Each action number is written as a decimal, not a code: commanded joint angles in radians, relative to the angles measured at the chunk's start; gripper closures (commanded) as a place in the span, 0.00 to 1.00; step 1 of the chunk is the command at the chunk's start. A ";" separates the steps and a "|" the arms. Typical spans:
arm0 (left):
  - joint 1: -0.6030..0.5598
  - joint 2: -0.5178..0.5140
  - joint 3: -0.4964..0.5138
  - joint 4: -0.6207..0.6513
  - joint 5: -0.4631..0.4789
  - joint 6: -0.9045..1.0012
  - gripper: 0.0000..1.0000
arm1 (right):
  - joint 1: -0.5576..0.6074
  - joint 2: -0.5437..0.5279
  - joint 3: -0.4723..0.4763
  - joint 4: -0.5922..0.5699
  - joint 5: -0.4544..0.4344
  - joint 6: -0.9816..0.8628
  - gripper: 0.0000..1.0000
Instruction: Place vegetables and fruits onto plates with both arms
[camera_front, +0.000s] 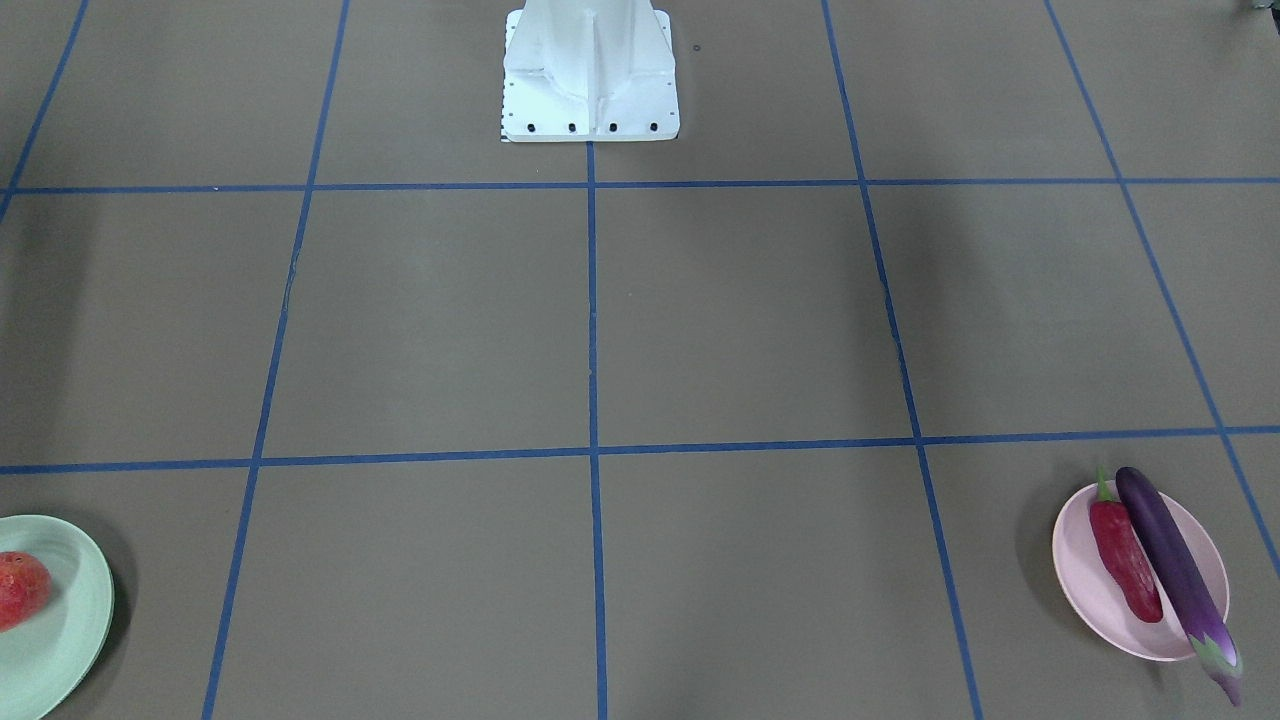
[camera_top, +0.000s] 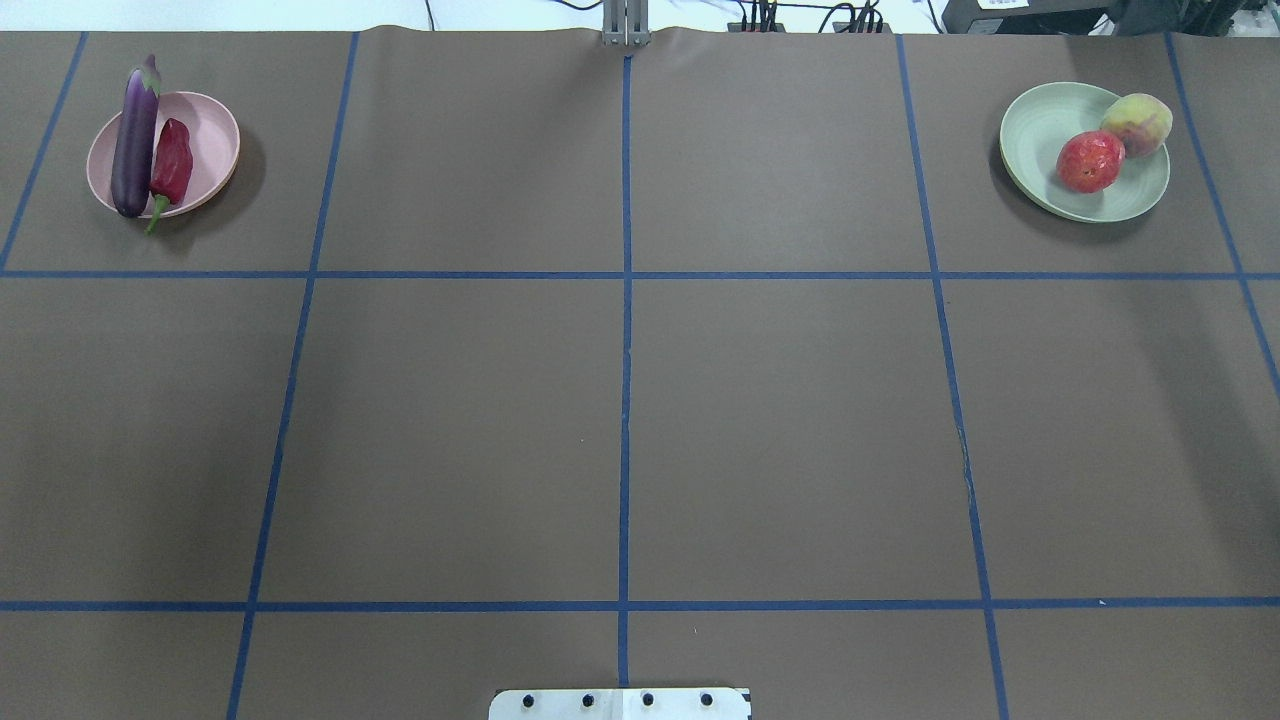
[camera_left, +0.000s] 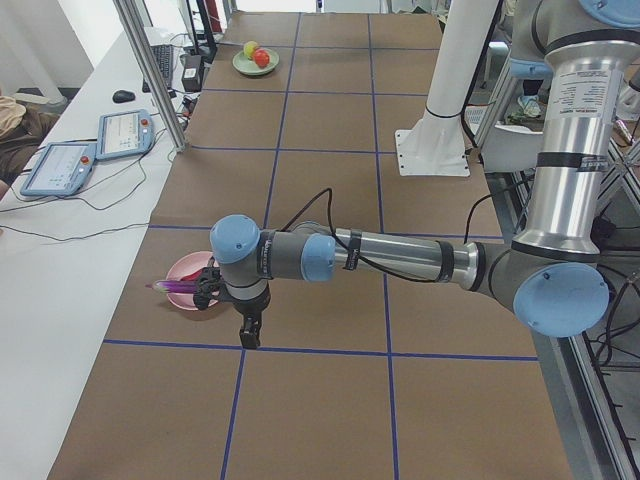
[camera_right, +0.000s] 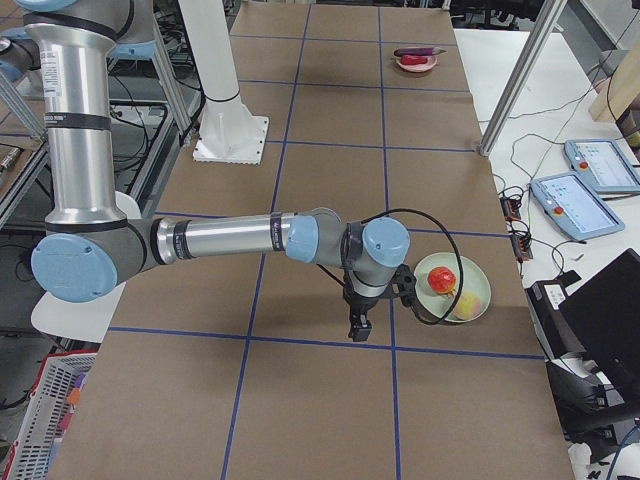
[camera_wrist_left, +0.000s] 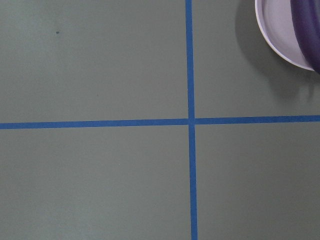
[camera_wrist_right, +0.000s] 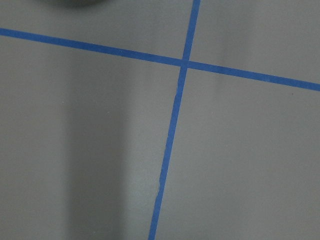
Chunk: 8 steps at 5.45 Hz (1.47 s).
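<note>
Eggplant (camera_top: 135, 145) long, glossy purple, chili (camera_top: 172, 162) shorter, red

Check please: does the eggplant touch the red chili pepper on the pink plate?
Touching. The exterior front-facing view shows the chili pepper lying flush against the eggplant on the pink plate, with no gap.

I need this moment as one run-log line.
pink plate: eggplant, chili pepper | green plate: pomegranate, peach | left hand, right hand: near plates, open or shut unclear
</note>
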 joint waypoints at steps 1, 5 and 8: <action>0.003 -0.003 0.005 0.002 0.000 0.000 0.00 | -0.006 0.005 -0.069 0.153 0.007 0.087 0.00; 0.003 -0.058 0.002 0.072 -0.010 0.002 0.00 | -0.012 -0.008 -0.014 0.156 0.017 0.150 0.00; 0.002 -0.046 -0.014 0.071 -0.041 0.002 0.00 | -0.012 -0.018 -0.011 0.156 0.018 0.146 0.00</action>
